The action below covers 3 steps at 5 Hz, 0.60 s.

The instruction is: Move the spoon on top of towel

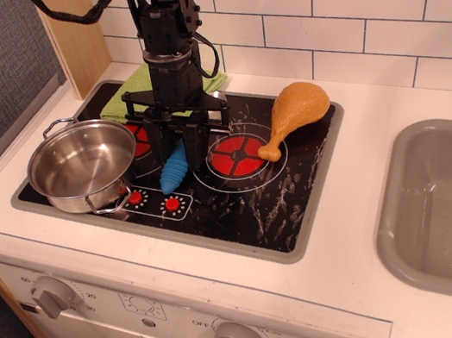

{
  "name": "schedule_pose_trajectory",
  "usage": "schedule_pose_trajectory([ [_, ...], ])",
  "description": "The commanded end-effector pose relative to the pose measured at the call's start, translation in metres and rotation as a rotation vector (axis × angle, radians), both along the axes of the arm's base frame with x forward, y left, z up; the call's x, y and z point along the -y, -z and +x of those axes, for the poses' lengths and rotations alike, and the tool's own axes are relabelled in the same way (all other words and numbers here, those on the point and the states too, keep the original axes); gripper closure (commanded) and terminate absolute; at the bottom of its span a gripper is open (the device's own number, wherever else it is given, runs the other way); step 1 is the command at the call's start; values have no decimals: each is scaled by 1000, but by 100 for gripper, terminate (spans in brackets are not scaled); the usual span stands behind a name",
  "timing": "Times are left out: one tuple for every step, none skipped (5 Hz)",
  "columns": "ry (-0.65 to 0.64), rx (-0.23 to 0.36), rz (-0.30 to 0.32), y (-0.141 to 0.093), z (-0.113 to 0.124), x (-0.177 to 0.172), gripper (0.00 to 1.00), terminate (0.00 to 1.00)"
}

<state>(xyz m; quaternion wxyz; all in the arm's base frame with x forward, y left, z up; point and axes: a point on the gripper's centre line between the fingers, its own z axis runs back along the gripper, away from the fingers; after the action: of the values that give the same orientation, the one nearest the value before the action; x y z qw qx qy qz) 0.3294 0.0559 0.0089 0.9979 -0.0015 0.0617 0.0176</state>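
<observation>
Gripper (176,145) sits low over our stove (284,198), fingers clamped on the spoon (173,169), towel (130,94) right behind.

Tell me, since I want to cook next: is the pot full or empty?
Empty. The pot stands upright on the stove, and its bare shiny bottom shows.

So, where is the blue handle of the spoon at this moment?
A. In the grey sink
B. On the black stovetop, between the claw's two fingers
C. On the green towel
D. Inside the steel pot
B: the spoon lies on the black stovetop with its blue handle between the fingers of the claw, to the right of the pot and in front of the towel.
</observation>
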Motion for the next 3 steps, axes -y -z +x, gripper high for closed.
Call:
schedule_pose_trajectory([
  [85, 204, -26, -70, -6, 8, 100, 0],
  [33, 248, -24, -90, -6, -20, 100, 0],
  [-22, 248, -7, -93, 15, -45, 100, 0],
])
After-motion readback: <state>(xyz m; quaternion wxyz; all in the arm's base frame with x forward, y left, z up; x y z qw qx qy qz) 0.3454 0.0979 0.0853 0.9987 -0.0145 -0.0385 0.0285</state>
